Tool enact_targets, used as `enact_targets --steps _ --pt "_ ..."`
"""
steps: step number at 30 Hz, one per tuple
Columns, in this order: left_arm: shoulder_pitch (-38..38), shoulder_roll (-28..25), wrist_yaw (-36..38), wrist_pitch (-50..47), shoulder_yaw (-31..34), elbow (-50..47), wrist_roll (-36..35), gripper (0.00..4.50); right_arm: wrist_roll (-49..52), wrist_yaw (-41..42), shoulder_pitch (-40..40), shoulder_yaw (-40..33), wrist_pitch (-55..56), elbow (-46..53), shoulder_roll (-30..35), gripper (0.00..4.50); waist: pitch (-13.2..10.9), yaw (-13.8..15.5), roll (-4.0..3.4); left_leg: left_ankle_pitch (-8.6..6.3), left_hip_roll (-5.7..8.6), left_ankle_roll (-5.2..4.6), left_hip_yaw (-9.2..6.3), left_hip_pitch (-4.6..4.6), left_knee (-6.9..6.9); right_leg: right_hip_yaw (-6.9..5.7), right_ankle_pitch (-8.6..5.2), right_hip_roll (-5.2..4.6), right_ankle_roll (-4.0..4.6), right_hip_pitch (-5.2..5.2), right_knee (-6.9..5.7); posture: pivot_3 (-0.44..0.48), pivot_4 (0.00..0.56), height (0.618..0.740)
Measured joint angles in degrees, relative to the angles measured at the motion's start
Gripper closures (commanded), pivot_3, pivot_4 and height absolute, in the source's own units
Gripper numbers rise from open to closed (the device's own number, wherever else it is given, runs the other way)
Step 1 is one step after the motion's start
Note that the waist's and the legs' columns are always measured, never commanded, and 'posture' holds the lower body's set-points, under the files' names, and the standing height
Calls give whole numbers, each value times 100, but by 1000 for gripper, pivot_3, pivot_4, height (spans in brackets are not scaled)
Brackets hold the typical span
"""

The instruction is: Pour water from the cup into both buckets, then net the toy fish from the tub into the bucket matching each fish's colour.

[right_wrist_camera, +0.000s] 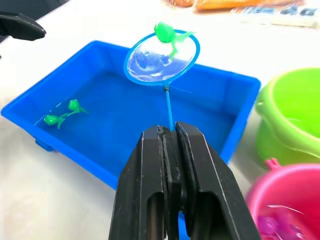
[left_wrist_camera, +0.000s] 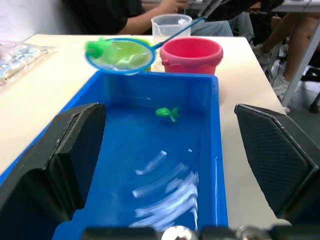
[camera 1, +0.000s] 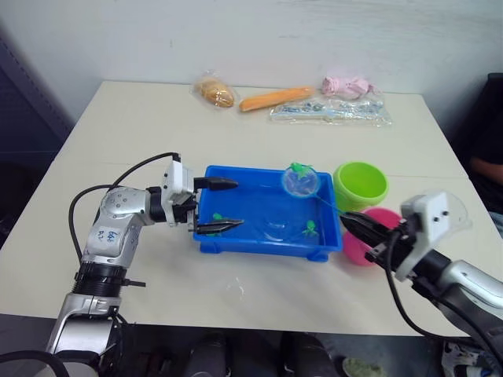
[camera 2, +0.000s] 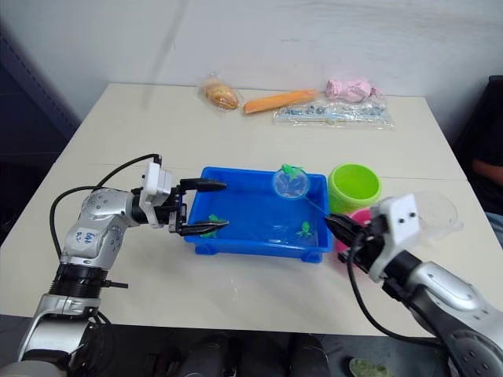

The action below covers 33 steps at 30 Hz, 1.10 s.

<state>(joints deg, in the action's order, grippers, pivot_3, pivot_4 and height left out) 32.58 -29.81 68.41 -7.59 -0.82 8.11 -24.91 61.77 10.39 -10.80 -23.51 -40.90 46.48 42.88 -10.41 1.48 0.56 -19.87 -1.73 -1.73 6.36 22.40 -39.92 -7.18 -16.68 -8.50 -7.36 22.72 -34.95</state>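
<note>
Green fish (right_wrist_camera: 167, 34) sat in the small blue net (right_wrist_camera: 161, 56) that the shut right gripper (right_wrist_camera: 175, 137) held over the tub (camera 1: 236, 239), near the green bucket (camera 1: 360, 184); pink ones already lay in the pink bucket (right_wrist_camera: 282, 205), green ones remained, and the left gripper (camera 1: 214, 206) spread open at the tub's end.

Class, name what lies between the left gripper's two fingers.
Nothing sits between the left gripper fingers, open above the blue tub's end; the left eye view shows this.

Tub (camera 1: 236, 236): glossy blue plastic, smooth. Green bucket (camera 1: 360, 184) and pink bucket (right_wrist_camera: 285, 200): shiny plastic. Cup (left_wrist_camera: 170, 26): clear plastic. Net (right_wrist_camera: 161, 60): fine mesh, plastic hoop. Table (camera 1: 141, 126): matt, smooth. Gripper fingers (left_wrist_camera: 272, 155): matt black, textured.
</note>
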Motion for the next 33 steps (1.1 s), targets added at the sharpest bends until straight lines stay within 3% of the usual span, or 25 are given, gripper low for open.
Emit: enact_targets --steps 8,14,20,27,33 --pt "359 283 -333 -135 17 404 37 48 -53 322 -390 -922 353 -87 -60 4500 0 -12 0 0 1 0 2 -9 1 7 2 3 -3 -5 0 0 150 740" --pt "426 346 -382 -173 7 412 65 48 -811 488 -494 -1323 380 -826 149 4500 0 -8 0 0 5 -1 10 -11 -1 15 2 3 -4 -5 -2 0 150 740" --pt "352 394 -383 -44 -29 397 152 48 -1794 568 -282 -1203 466 -1272 304 4500 0 -11 -1 1 4 0 11 -13 0 15 2 5 -4 -4 -2 0 150 740" --pt "266 393 -386 -45 -35 368 169 48 -2973 719 -51 -552 755 -1515 423 4500 1 -14 -1 1 5 1 14 -13 -1 17 2 5 -4 -3 -3 0 150 740" --pt "266 390 -376 -45 -38 349 199 48 -4696 971 -44 -6 1907 -1864 903 4500 1 -9 -1 2 9 3 18 -13 -1 16 3 5 -6 -4 -3 0 150 740"
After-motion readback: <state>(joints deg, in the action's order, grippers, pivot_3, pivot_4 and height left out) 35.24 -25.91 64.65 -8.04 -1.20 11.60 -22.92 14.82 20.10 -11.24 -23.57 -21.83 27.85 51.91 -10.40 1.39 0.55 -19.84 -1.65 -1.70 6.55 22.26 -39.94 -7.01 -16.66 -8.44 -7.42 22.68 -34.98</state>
